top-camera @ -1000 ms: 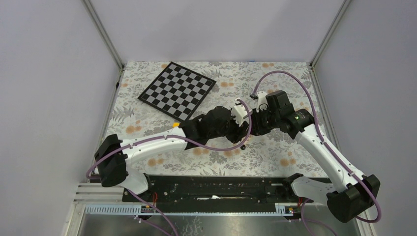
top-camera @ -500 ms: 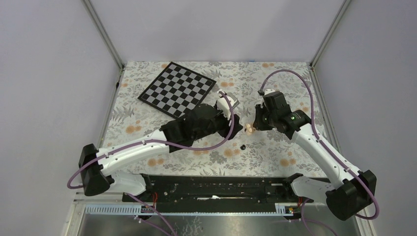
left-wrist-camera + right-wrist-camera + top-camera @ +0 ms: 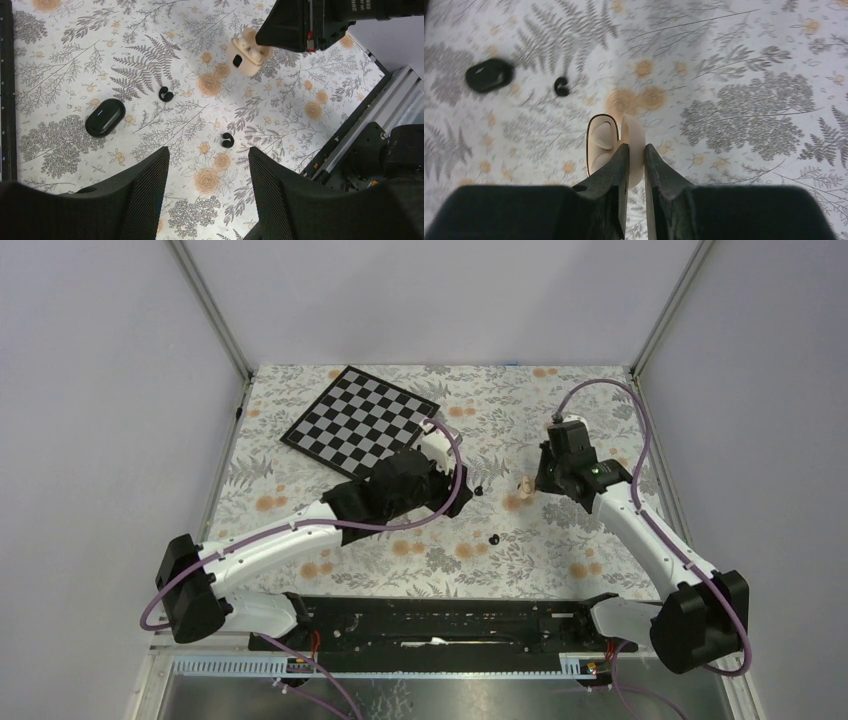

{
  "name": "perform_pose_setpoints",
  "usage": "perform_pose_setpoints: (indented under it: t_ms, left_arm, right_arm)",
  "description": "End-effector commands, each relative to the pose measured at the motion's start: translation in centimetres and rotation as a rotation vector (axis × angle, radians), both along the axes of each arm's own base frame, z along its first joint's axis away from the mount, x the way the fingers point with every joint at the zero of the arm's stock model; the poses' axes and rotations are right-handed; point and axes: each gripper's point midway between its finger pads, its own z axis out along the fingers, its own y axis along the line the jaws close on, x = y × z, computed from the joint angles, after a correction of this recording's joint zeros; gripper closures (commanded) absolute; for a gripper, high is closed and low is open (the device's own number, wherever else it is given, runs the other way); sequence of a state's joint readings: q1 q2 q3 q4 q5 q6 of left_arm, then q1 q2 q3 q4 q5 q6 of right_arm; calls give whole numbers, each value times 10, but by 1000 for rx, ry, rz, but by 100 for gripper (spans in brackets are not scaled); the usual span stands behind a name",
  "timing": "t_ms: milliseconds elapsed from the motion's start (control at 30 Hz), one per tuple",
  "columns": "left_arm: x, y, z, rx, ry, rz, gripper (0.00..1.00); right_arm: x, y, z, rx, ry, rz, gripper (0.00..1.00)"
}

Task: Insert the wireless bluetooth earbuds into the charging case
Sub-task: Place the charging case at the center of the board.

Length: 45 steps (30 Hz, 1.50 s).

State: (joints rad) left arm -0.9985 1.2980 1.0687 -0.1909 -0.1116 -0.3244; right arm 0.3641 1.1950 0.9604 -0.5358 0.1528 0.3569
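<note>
A beige-pink charging case (image 3: 601,147) stands open with two pale earbuds (image 3: 603,135) seated in it. My right gripper (image 3: 634,150) is shut on its raised lid (image 3: 634,137). The case also shows in the top view (image 3: 526,483) and in the left wrist view (image 3: 247,50). Two black earbuds (image 3: 165,93) (image 3: 227,141) lie loose on the cloth, also seen from above (image 3: 478,490) (image 3: 494,538). My left gripper (image 3: 207,195) is open and empty, above the cloth just short of the nearer black bud.
A closed black case (image 3: 105,116) lies on the floral cloth left of the black buds, also in the right wrist view (image 3: 489,75). A checkerboard (image 3: 362,423) lies at the back left. A black rail (image 3: 440,620) runs along the near edge.
My left gripper has drawn back to the left, away from the beige case. My right gripper has moved right and back with the case. One of the black buds has come into view.
</note>
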Motion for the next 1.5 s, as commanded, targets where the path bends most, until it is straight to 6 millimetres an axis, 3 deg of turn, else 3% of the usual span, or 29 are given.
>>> perform_pose_setpoints:
  t_ms: [0,533,800,1067,1167,1333,1467]
  left_arm:
    - [12,10,2,-20,7,84,38]
    - [12,20,-27,50,74,116,37]
    - [11,25,-32,51,84,121,36]
    - [13,27,-38,66,82,117,35]
    - [14,25,-38,65,85,114,35]
    - [14,27,-40,73,80,110,35]
    - [14,30,-40,74,77,111,35]
  right_arm:
    - [32,-28,-1,49,-79,-164,100]
    - [57,-121,-42,118,-66,-475,100]
    - [53,-133,-75,91,-2,-556,100]
    - [36,-142,-96,26,57,-583,100]
    - [29,-147,-102,-11,87,-599,91]
    - [25,-155,-105,-72,117,-596,63]
    - [30,-154,-105,-68,134,-588,52]
